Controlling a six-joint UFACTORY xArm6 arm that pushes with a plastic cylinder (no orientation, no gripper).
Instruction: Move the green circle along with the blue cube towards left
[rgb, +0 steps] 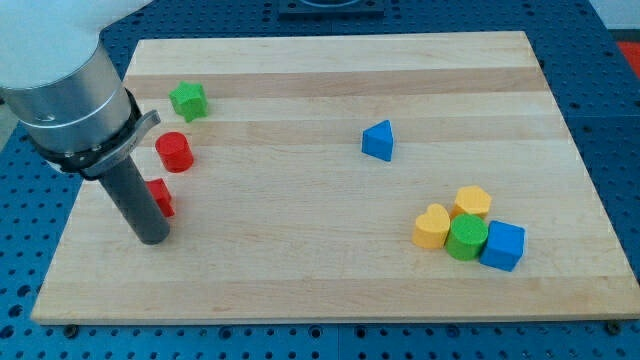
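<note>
At the view's lower right, the green circle (466, 238) and the blue cube (502, 246) sat side by side and touching, packed into a small cluster with a yellow heart (432, 227) on the circle's left and a yellow block (472, 202) just above it; judged from that position, the push to the left had not begun and the whole job remained to be done. My tip (152, 238), a bare rod with nothing to open or close and nothing held against it, stood far across the board (330, 290) near the view's left edge, well apart from both task blocks. It rested just below a red block (160, 197) half hidden behind the rod, with a red cylinder (174, 151) and a green star (187, 100) further up that side. A blue triangle (378, 140) lay alone near the middle. To move the pair, the tip would probably need to come round to the cube's right side
</note>
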